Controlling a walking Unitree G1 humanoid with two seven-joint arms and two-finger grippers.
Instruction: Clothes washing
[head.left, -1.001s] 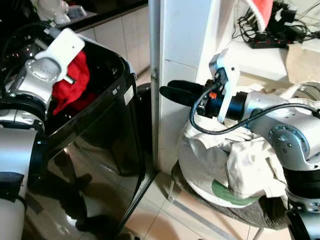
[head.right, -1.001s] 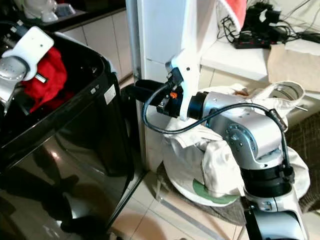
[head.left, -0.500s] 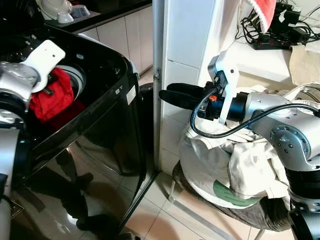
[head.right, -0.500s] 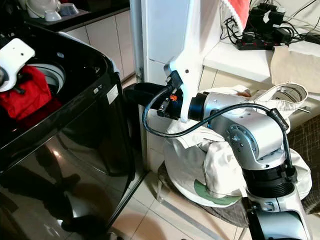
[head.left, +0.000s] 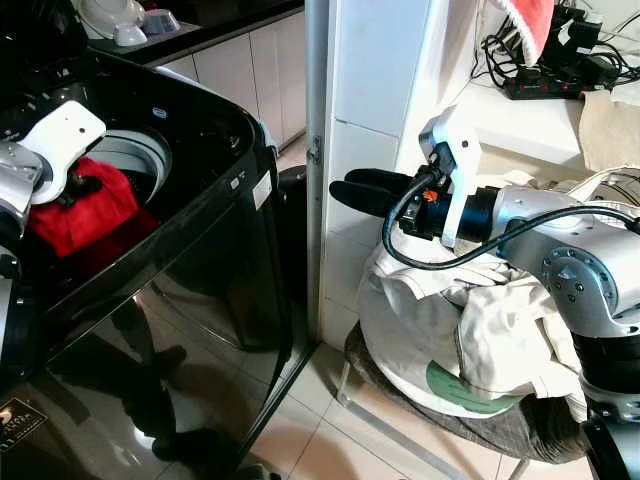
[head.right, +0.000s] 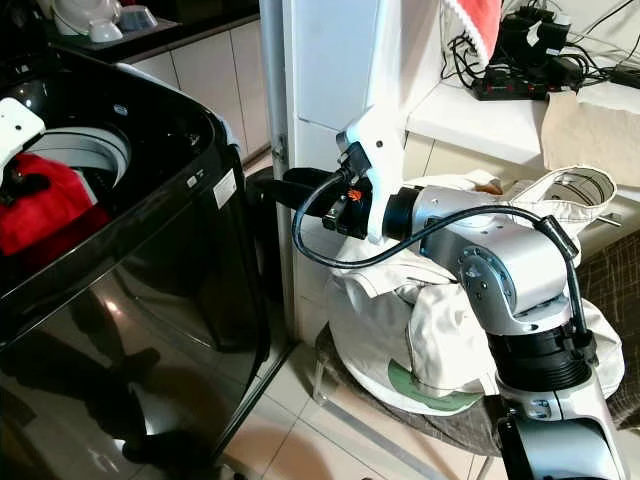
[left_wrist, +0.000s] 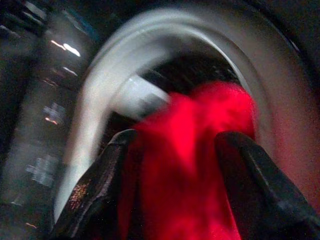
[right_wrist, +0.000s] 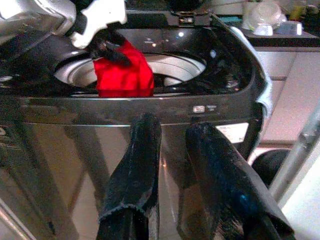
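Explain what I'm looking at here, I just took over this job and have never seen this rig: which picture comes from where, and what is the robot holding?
The two wide pictures come from the robot's head, looking down past its two silver arms. The other two come from cameras on its wrists, looking along each gripper's black fingers.

On the robot's left stands a black top-loading washing machine with its lid open. The left gripper holds a red garment over the round drum opening; in the left wrist picture the red cloth sits between the two fingers.

The right gripper holds nothing. It hangs in the air beside the white wall, fingers slightly apart, pointing toward the machine.

Behind the right arm, a pile of whitish laundry lies on a low stool.
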